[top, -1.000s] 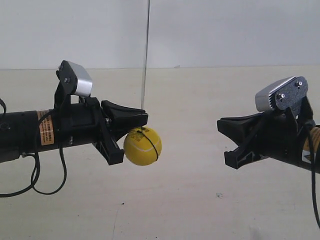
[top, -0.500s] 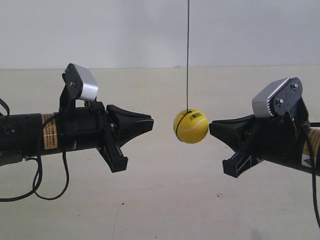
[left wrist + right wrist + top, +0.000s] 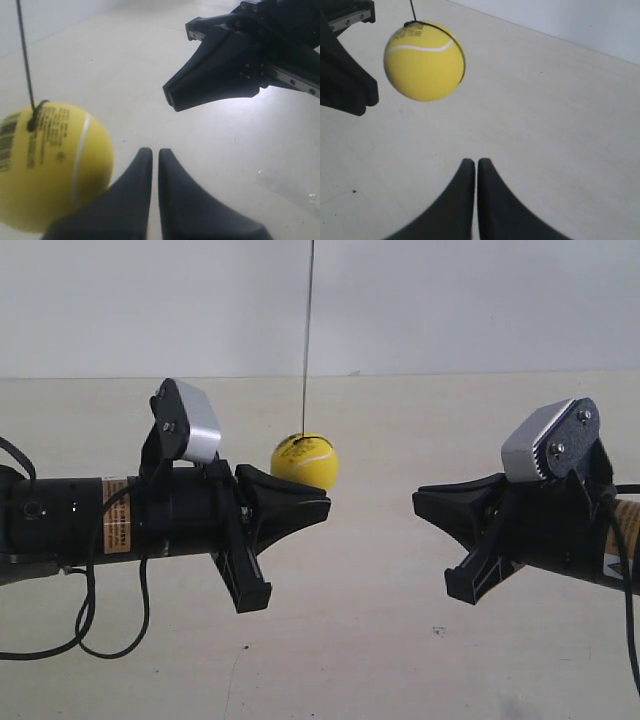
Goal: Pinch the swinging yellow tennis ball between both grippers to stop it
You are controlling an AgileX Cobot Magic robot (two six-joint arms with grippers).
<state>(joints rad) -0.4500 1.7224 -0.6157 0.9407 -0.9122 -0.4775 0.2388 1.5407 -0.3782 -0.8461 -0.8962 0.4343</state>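
The yellow tennis ball point(image 3: 305, 461) hangs on a thin dark string point(image 3: 308, 340) just above and behind the tip of my left gripper point(image 3: 322, 508), the arm at the exterior view's left. In the left wrist view the ball point(image 3: 50, 165) lies close beside the shut left gripper point(image 3: 151, 151); whether they touch is unclear. My right gripper point(image 3: 420, 502) is shut, points at the left one, and stands well apart from the ball. From the right wrist the ball point(image 3: 424, 60) hangs far beyond the right gripper point(image 3: 472, 161), next to the left gripper point(image 3: 350, 95). Nothing is pinched.
A pale tabletop point(image 3: 380, 640) lies under both arms, with a grey wall point(image 3: 450, 300) behind. Black cables point(image 3: 85, 625) loop under the left arm. A gap of about one ball's width separates the two jaw tips.
The ball has swung from just in front of the right gripper back to the left gripper's tip and a little higher. The left arm has advanced toward the middle. The right arm has hardly moved.
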